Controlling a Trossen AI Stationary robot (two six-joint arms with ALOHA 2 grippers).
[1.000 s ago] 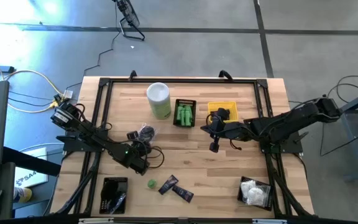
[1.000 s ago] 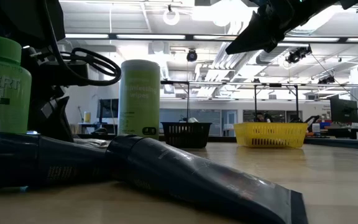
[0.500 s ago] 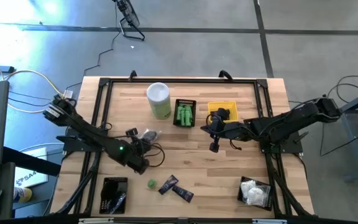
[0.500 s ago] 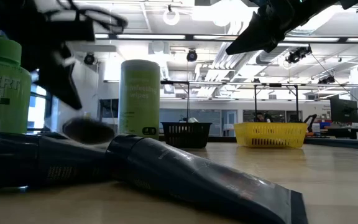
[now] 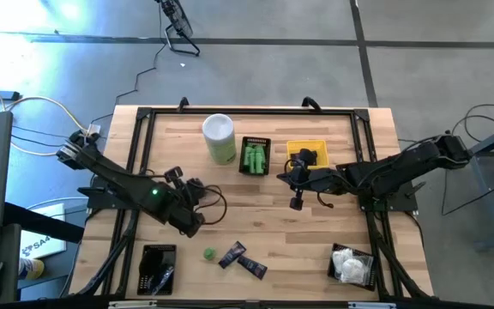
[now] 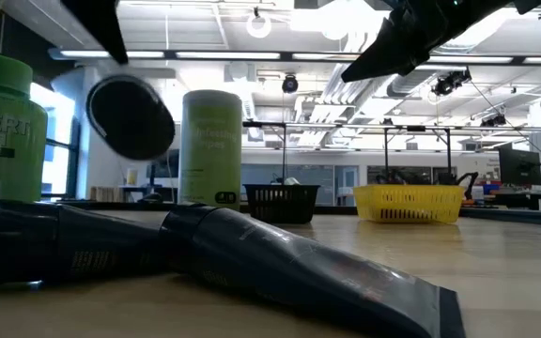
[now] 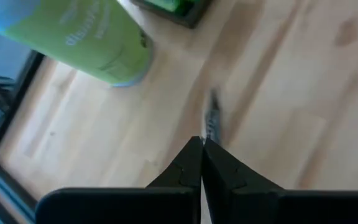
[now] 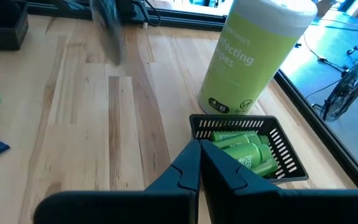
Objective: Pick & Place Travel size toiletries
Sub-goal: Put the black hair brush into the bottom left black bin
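Note:
My left gripper (image 7: 202, 144) is shut on a dark round piece (image 6: 131, 115), which hangs above the table at centre left, left of the white-and-green canister (image 5: 219, 137). The wrist view shows the piece edge-on (image 7: 213, 118). Near the front edge lie two dark navy tubes (image 5: 232, 255) (image 5: 251, 267) and a little green bottle (image 5: 208, 253). My right gripper (image 8: 200, 149) is shut on nothing and hovers at mid-table (image 5: 297, 202), in front of the yellow basket (image 5: 307, 153). My left gripper pinches the dark round piece by its rim (image 7: 211, 127) between its two fingers. The fingers slant down from above. The piece hangs below them, on edge and clear of the table.
A black mesh basket (image 5: 256, 157) holds green bottles beside the canister. A black basket (image 5: 157, 268) stands at the near left. Another one (image 5: 350, 263), with white packets, stands at the near right. A black frame runs around the wooden table.
My left gripper has gone up from the table with the dark round piece, staying shut on it. The piece lay low by the table a second ago and now hangs well clear of it.

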